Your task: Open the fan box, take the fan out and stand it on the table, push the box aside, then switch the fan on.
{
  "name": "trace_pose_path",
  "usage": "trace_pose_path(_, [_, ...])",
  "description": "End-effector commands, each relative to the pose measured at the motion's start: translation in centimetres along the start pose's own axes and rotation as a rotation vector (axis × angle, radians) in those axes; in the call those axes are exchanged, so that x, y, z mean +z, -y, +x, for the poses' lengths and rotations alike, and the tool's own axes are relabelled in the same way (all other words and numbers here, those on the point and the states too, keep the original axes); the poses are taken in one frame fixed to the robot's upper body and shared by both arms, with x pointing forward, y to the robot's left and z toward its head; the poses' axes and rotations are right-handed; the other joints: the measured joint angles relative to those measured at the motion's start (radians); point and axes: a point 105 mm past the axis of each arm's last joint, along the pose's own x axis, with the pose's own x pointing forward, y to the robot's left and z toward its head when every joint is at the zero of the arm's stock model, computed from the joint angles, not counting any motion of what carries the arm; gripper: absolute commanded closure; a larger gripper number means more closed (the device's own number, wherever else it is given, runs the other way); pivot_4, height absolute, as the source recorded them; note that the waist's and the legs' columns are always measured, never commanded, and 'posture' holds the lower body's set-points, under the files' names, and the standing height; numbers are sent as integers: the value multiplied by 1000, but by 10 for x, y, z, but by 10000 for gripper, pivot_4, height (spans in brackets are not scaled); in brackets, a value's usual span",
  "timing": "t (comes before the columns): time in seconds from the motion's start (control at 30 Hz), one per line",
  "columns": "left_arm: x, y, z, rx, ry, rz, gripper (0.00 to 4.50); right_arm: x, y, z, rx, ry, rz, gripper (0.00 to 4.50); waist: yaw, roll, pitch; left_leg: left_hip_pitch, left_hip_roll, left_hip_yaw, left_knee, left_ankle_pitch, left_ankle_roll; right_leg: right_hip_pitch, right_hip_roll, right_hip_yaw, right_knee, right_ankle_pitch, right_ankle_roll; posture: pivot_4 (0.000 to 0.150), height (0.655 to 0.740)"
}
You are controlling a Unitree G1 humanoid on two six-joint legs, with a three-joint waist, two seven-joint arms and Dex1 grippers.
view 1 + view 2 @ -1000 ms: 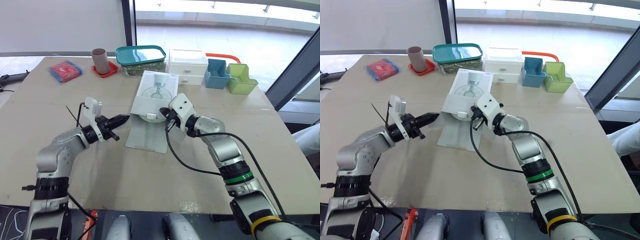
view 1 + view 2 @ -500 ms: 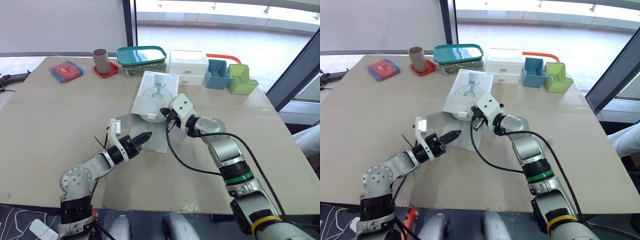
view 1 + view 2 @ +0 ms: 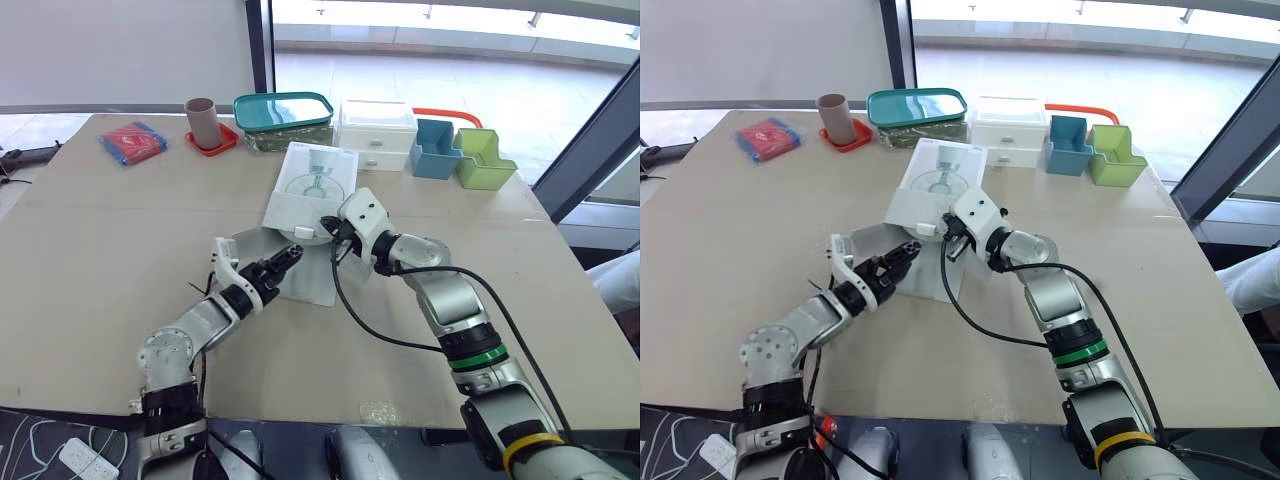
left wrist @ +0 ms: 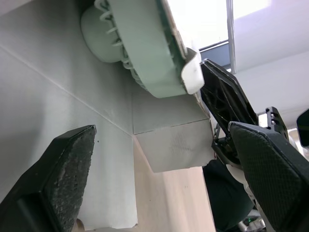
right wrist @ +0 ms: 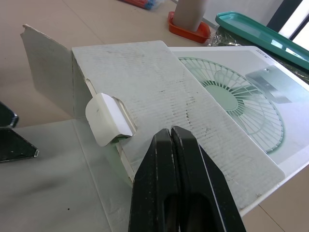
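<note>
- Left eye view: at the far left of the desk [image 3: 90,260] lies a red packet [image 3: 131,141]. Beside it a brown cup [image 3: 200,118] stands upright on a red coaster [image 3: 213,143].
- The left pincer [image 3: 290,256] lies low over the box's open flap [image 3: 310,285]. Its fingers are spread apart and point into the mouth of the box.
- The fan box [image 3: 312,185] lies flat mid-desk, printed face up.
- The fan [image 4: 145,53] is inside and mostly hidden. The left wrist view catches a slice of its pale green grille and a white tab [image 4: 192,72] at the opening.
- The right pincer [image 3: 326,227] sits at the box's near edge, fingers pressed together. Whether they pinch anything cannot be made out.
- Behind the box stand a teal tray on a plastic-wrapped packet [image 3: 283,110] and white drawers [image 3: 376,130]. Next come a blue bin [image 3: 434,150] and a green bin [image 3: 481,160], touching each other.
- An orange strip [image 3: 447,113] behind them is mostly covered.
</note>
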Motion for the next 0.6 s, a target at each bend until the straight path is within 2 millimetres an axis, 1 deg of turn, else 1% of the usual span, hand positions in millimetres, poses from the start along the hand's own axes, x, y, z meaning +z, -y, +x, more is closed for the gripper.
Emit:
trace_pose_path(0.03, [9,-6,8,-11,45,-101,138,4,2,-3,-8,8,-10,45000,0,0,0,0,0,0,0,0,0,0,0,0,0,0,0,1500,7400])
trace_pose_path(0.17, [11,-11,13,19,51,-76,138,4,3,-3,-11,6,-9,45000,-1,0,0,0,0,0,0,0,0,0,0,0,0,0,0,1500,7400])
trace_pose_path(0.47, [10,-12,14,55,27,-1,138,3,4,-4,-15,3,-9,45000,-1,0,0,0,0,0,-1,0,0,0,0,1,0,0,0,1500,7400])
trace_pose_path(0.6, [15,-16,15,99,50,-40,138,5,4,-2,-13,8,-8,45000,-1,0,0,0,0,0,-1,0,0,0,0,0,0,0,0,1500,7400])
